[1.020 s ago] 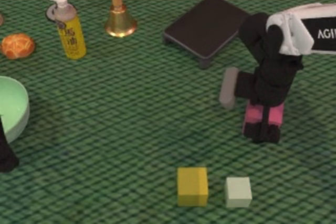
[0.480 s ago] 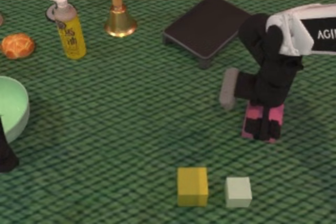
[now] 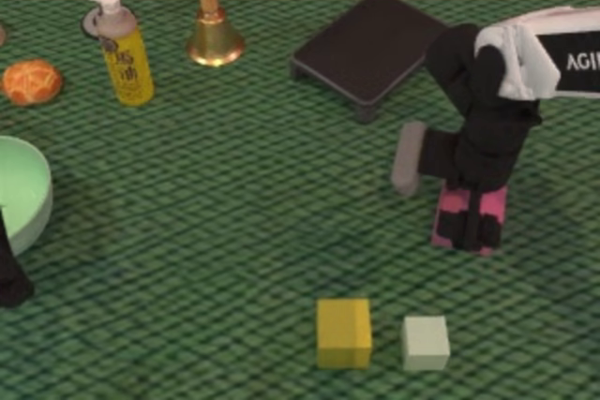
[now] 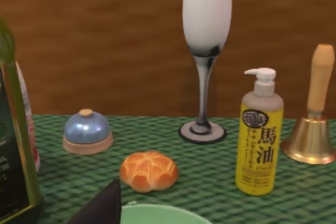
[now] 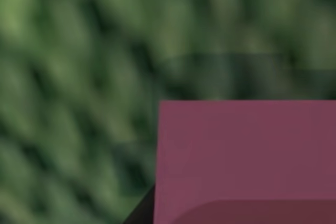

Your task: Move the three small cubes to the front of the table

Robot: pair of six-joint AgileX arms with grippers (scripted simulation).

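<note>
Table (image 3: 234, 231) is rough woven green cloth, cubes like the pink one (image 3: 457, 201) look smooth matt, bell (image 3: 215, 39) shiny brass with a wood handle.

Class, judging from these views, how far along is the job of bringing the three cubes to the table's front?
Done: the yellow cube and the pale grey-green cube sit side by side near the front edge. In hand: the right gripper is clamped on the pink cube, farther back. Left: bringing it forward beside them. The left arm is parked at the table's left.
</note>
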